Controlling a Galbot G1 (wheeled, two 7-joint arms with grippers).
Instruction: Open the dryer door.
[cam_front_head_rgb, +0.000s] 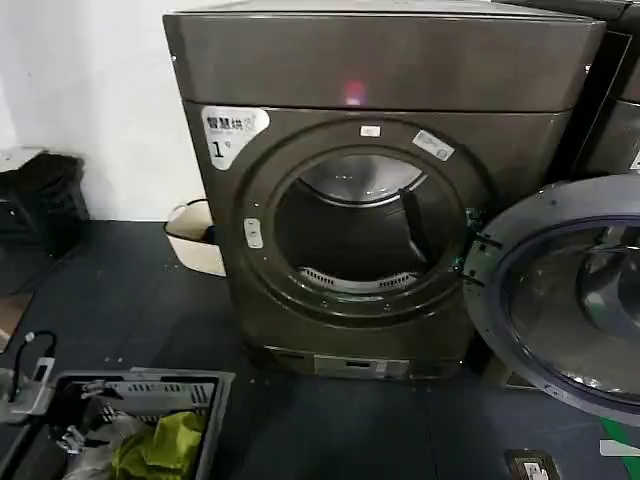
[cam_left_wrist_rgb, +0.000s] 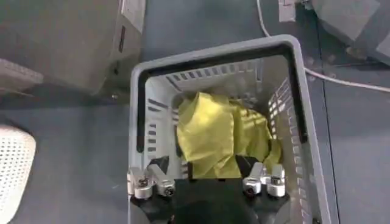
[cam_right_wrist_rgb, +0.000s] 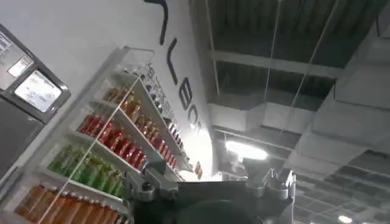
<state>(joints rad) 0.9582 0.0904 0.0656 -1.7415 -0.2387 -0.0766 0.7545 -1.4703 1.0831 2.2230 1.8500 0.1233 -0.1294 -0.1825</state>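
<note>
- Left end effector (cam_left_wrist_rgb: 207, 182) hung over a grey laundry basket (cam_left_wrist_rgb: 304, 122), with its fingers spread apart and holding nothing.
- Under the left end effector, a yellow cloth (cam_left_wrist_rgb: 222, 137) lay crumpled inside the basket.
- In the head view, the same basket (cam_front_head_rgb: 215, 385) stood on the dark floor (cam_front_head_rgb: 110, 290), in front of the dryer's lower left corner and a little to the left of it.
- Right end effector (cam_right_wrist_rgb: 207, 192) pointed upward toward the ceiling (cam_right_wrist_rgb: 292, 79) and shelves of bottles (cam_right_wrist_rgb: 103, 146); I could not tell if its fingers were apart or together.
- The dryer (cam_front_head_rgb: 380, 70) stood against the white wall (cam_front_head_rgb: 90, 90), with a white "1" sticker (cam_front_head_rgb: 232, 135) at its upper left corner and a small pink light (cam_front_head_rgb: 353, 95) above the opening.
- The dryer door (cam_front_head_rgb: 560, 300) was swung fully open to the right side of the machine, with its grey inner face turned to the camera and its hinge side touching the right edge of the opening.
- The round opening (cam_front_head_rgb: 365, 225) showed the metal drum inside.
- A white basket (cam_front_head_rgb: 195, 240) stood on the floor just beside the dryer's left side.
- Another similar machine (cam_front_head_rgb: 615, 110) stood just beside the dryer, on its right.
</note>
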